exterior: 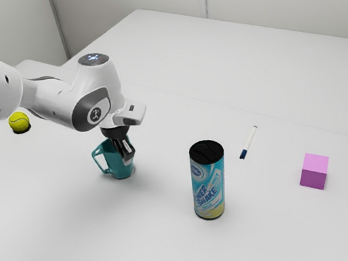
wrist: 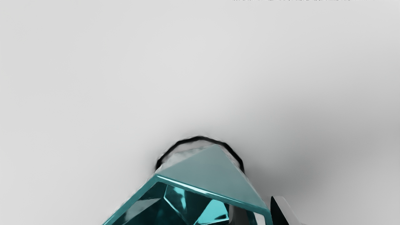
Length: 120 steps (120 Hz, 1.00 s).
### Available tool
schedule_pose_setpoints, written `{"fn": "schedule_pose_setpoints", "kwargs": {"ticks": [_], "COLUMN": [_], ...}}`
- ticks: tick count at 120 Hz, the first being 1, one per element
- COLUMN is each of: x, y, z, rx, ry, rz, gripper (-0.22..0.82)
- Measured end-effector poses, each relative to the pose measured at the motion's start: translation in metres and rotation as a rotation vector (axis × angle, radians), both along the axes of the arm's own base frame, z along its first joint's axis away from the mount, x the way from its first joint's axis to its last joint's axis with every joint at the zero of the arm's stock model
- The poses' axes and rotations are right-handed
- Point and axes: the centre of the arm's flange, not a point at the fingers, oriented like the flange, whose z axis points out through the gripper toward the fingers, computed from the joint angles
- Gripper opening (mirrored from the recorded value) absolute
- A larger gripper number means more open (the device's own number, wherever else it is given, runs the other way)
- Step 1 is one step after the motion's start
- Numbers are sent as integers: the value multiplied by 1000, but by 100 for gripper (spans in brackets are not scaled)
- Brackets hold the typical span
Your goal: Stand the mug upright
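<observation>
The teal mug (exterior: 113,162) stands on its base on the table in the exterior view, its opening upward and its handle toward the exterior view's left; whether it still leans slightly I cannot tell. My gripper (exterior: 127,153) reaches down at its rim. In the wrist view, the mug (wrist: 209,175) shows its angular rim and shiny interior, with a dark arc around its base. My gripper (wrist: 259,215) is shut on the mug's wall, one finger inside the opening and the other against the outside. The lower parts of mug and fingers are cut off there.
A blue and yellow can with a black lid (exterior: 208,182) stands toward the exterior view's right of the mug. Beyond are a marker (exterior: 249,142) and a purple cube (exterior: 314,171). A yellow tennis ball (exterior: 19,122) lies near the arm, on the white table (exterior: 143,238).
</observation>
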Motion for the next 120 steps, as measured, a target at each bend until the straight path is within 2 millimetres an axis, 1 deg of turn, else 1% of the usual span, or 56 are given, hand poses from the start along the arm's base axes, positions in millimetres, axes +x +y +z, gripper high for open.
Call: {"fn": "schedule_pose_setpoints", "kwargs": {"ticks": [35, 55, 77, 96, 107, 120], "x": [0, 0, -2, -3, -2, 8], "y": [0, 0, -1, -2, -5, -10], "z": [3, 8, 25, 42, 57, 84], "rx": [-5, -8, -19, -29, -35, -39], "ry": [-6, -15, -40, -65, -78, -87], "rz": [14, 19, 23, 27, 27, 28], "gripper": [25, 39, 49, 55, 57, 58]}}
